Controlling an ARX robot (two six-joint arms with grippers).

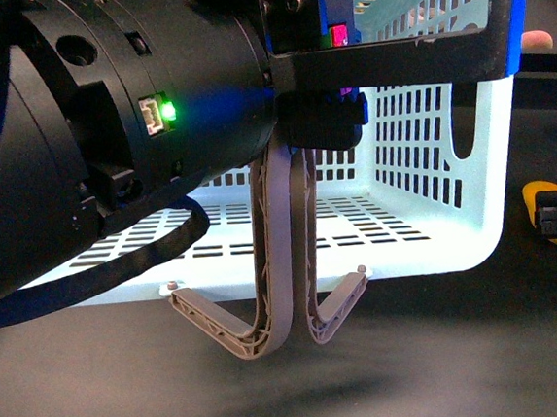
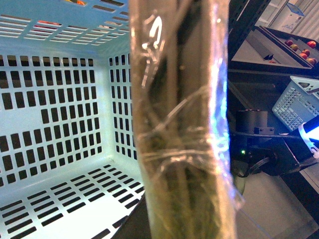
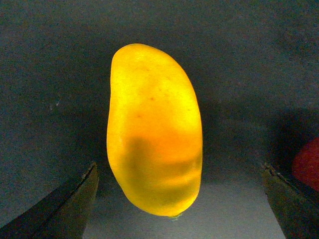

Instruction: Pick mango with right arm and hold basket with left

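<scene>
Your left arm (image 1: 106, 136) crowds the near front view. Its end effector (image 1: 346, 85) has its two grey-brown fingers close together in front of the turquoise basket (image 1: 429, 146). Your right end effector (image 3: 178, 169) is spread wide, its fingers flanking the mango (image 3: 152, 129) without touching it. The mango lies on the dark worktop (image 3: 50, 74).

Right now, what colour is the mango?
The mango is yellow shading to orange; right wrist view shows it best.
</scene>
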